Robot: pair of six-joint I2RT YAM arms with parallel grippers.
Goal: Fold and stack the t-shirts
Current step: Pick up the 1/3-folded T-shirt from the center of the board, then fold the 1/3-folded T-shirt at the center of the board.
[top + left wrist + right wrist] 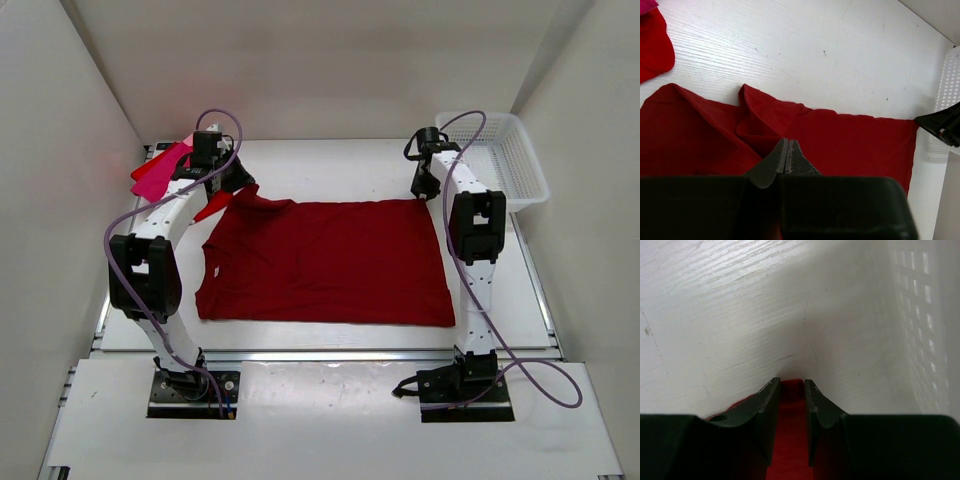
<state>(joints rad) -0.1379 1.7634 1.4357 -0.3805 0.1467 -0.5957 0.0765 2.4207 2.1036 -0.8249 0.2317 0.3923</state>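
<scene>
A dark red t-shirt (330, 265) (850, 140) lies spread flat across the middle of the table, its far-left sleeve rumpled into folds. My left gripper (232, 188) (787, 142) hangs shut over that rumpled sleeve; it pinches cloth. At the shirt's far-right corner, my right gripper (425, 190) (791, 382) is down at the table with its jaws a little apart. The red cloth (790, 440) shows in the gap between them. More t-shirts lie piled at the far left, a magenta one (150, 182) and a bright red one (172, 156) (655, 45).
A white lattice basket (510, 160) (950, 75) (925, 315) stands at the far right, close beside the right gripper. White walls enclose the table on three sides. A raised rail runs along the table's near edge in front of both arm bases.
</scene>
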